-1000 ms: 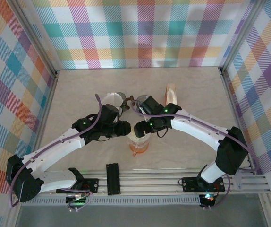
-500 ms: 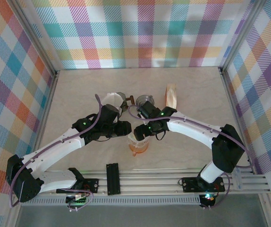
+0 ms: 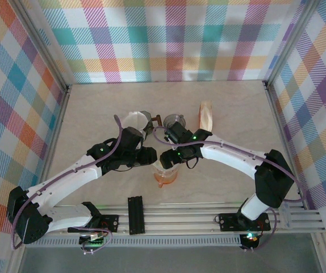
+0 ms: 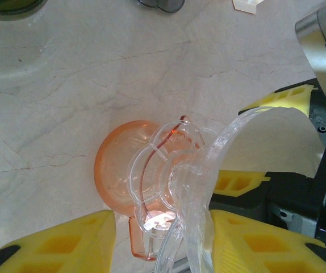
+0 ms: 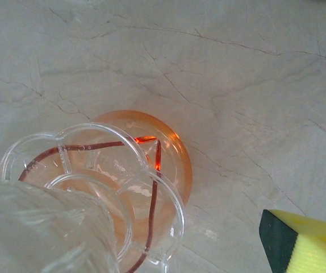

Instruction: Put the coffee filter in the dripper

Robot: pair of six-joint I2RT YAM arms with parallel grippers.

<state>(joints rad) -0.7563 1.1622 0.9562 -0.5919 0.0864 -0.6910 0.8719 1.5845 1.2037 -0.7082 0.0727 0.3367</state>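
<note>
We judge the job nearly done: the coffee filter (image 4: pixel 276 142) stands in the clear dripper (image 4: pixel 168 165) on the table (image 4: pixel 66 85), not visibly seated. The right tool (image 3: pixel 173 157) hangs spread wide, and the left tool (image 4: pixel 163 227) flanks the rim — whether it pinches, we cannot tell.

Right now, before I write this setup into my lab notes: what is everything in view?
dripper: one, clear on an orange base, front centre of the table
coffee filter: one, white, at the dripper's rim
paper stack: one, beige, upright, rear right of centre
glass vessel: one, clear, rear left of centre
cup: one, see-through grey, right of the glass vessel
black block: one, on the front rail
table: one, beige marble
left arm: one, white and black
right arm: one, white and black
left claw: yellow fingers flanking the dripper, grip unclear
right claw: yellow fingers, open, beside the coffee filter
</note>
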